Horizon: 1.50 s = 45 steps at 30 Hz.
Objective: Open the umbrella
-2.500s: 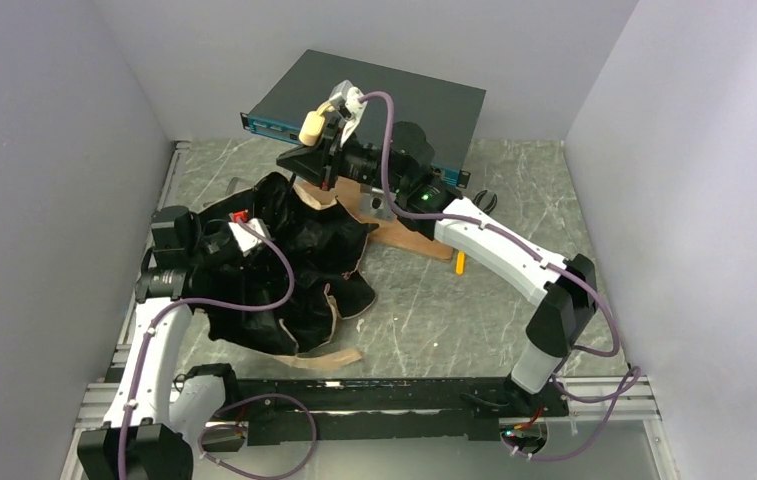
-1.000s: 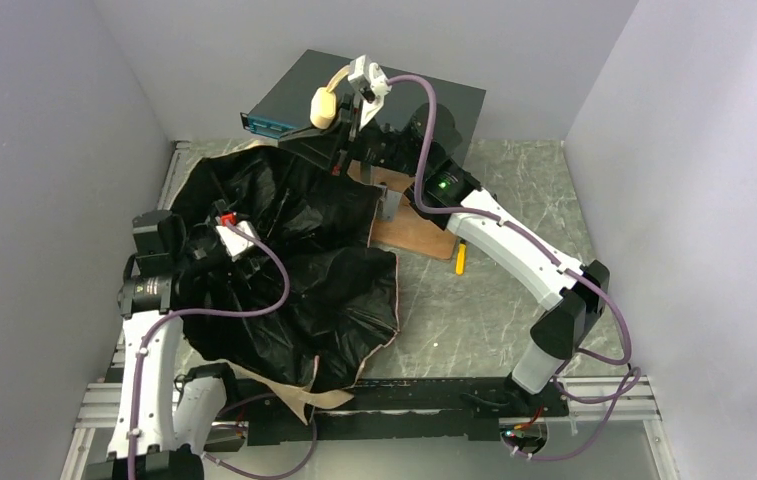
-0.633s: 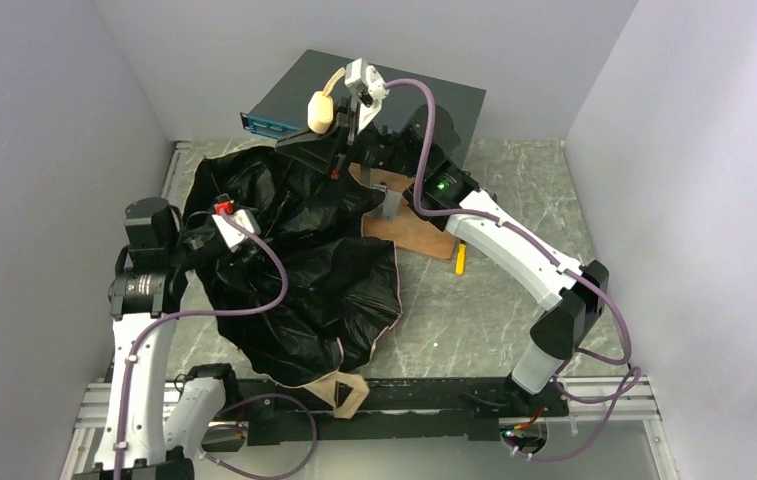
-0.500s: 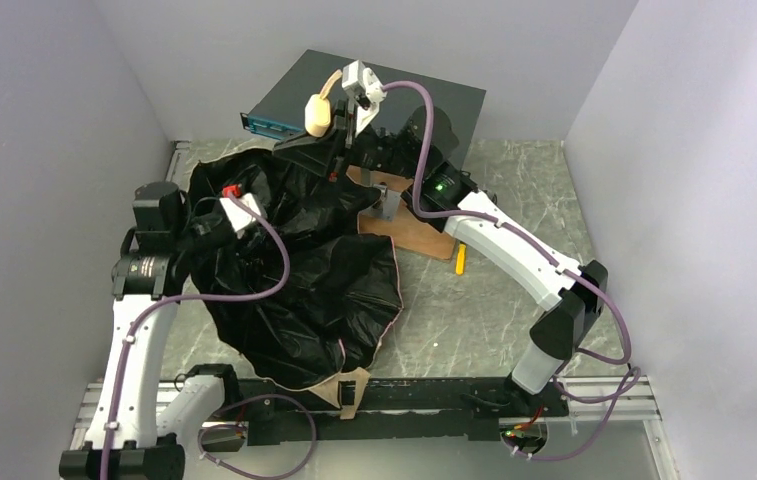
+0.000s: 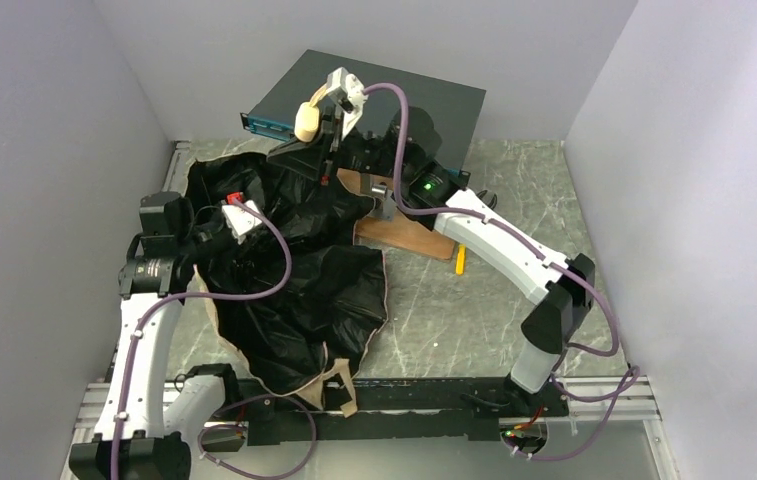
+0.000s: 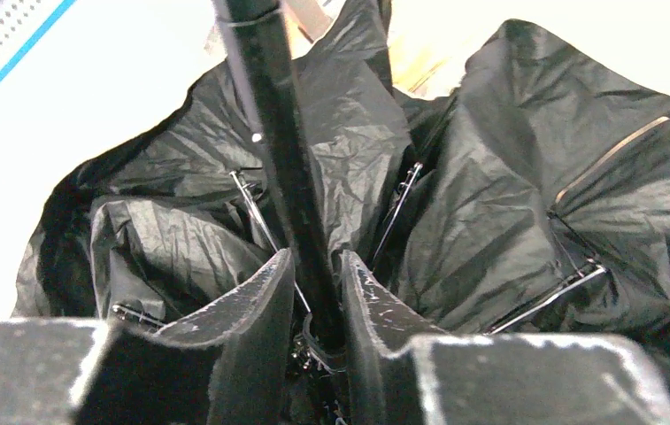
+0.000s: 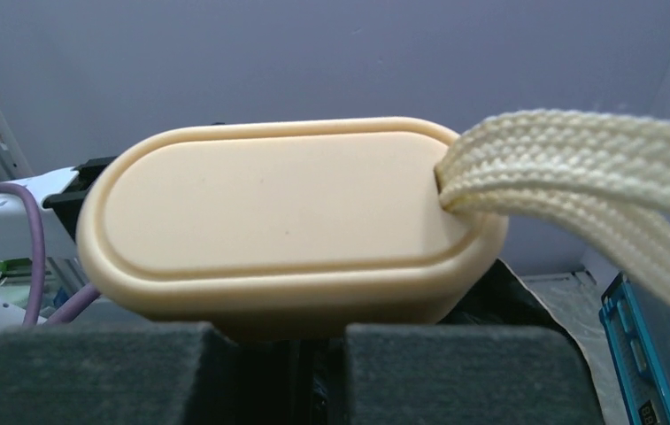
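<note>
Narrowed slightly from part open a second ago, the left gripper (image 6: 316, 266) now pinches the black shaft (image 6: 282, 150) inside the crumpled umbrella (image 5: 294, 280), which is slumped on the table (image 5: 474, 300). Farther back, the right gripper (image 7: 293, 336) clamps tight just under the raised cream handle (image 7: 287, 230).

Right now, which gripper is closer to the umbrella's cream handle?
Right. The right gripper holds the umbrella just beneath the handle. The left gripper is lower down, straddling the black shaft inside the crumpled canopy, well away from the handle.
</note>
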### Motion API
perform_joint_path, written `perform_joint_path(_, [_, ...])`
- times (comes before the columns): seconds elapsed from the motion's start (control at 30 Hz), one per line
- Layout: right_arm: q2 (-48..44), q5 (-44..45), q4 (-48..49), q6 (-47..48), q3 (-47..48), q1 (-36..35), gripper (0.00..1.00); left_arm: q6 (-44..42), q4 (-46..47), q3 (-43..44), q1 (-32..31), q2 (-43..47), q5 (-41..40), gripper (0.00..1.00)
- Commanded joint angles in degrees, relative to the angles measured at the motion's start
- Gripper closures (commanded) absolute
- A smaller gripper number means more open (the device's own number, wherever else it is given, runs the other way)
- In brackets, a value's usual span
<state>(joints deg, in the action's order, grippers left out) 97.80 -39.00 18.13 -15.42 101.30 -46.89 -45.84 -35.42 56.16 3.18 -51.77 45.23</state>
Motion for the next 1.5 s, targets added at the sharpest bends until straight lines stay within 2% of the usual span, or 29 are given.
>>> perform_joint_path(0.0, [-3.7,0.1,10.0,-3.7,8.5,1.2,1.00,-3.4,-2.3,-3.9,4.9,-3.4,-7.9,0.66])
perform_joint_path(0.1, [-3.0,0.1,11.2,-5.1,10.5,1.6,1.00,-2.7,-0.8,-4.2,6.3,-5.3,-10.0,0.61])
perform_joint_path(0.47, [0.0,-0.2,15.9,-11.5,18.3,3.1,1.00,-4.8,4.5,-5.3,8.2,-8.4,-20.4,0.62])
perform_joint_path(0.63, [0.6,0.5,18.1,-14.0,20.1,4.1,1.00,-6.2,6.6,-4.8,9.6,-8.5,-25.1,0.59])
perform_joint_path(0.87, [0.8,1.3,21.9,-19.1,21.0,5.6,1.00,-7.8,7.7,-1.1,12.6,-9.6,-29.6,0.59])
perform_joint_path(0.93, [0.7,1.4,22.6,-19.9,20.8,6.0,1.00,-8.3,7.4,1.4,13.0,-9.8,-31.1,0.66])
perform_joint_path(1.0, [-0.2,2.1,23.6,-20.2,18.6,6.2,1.00,-9.0,6.6,5.1,13.2,-9.9,-32.4,0.83])
perform_joint_path(1.03, [-0.7,2.5,24.6,-20.4,17.4,6.5,1.00,-9.3,6.8,6.9,13.1,-10.0,-33.5,0.88])
perform_joint_path(1.07, [-0.9,2.7,24.8,-20.7,16.8,6.7,1.00,-9.9,6.9,9.0,13.2,-10.2,-34.8,0.90])
perform_joint_path(1.1, [-0.9,3.0,24.9,-21.3,16.6,6.9,1.00,-11.0,6.9,11.0,13.4,-10.6,-36.0,0.89])
perform_joint_path(1.27, [-0.2,3.9,28.2,-25.8,18.1,8.3,1.00,-13.6,3.3,22.6,17.3,-15.9,-37.6,0.70])
perform_joint_path(1.47, [-1.3,5.1,31.5,-29.0,17.8,9.3,1.00,-19.7,7.4,24.2,21.4,-18.6,-40.2,0.65])
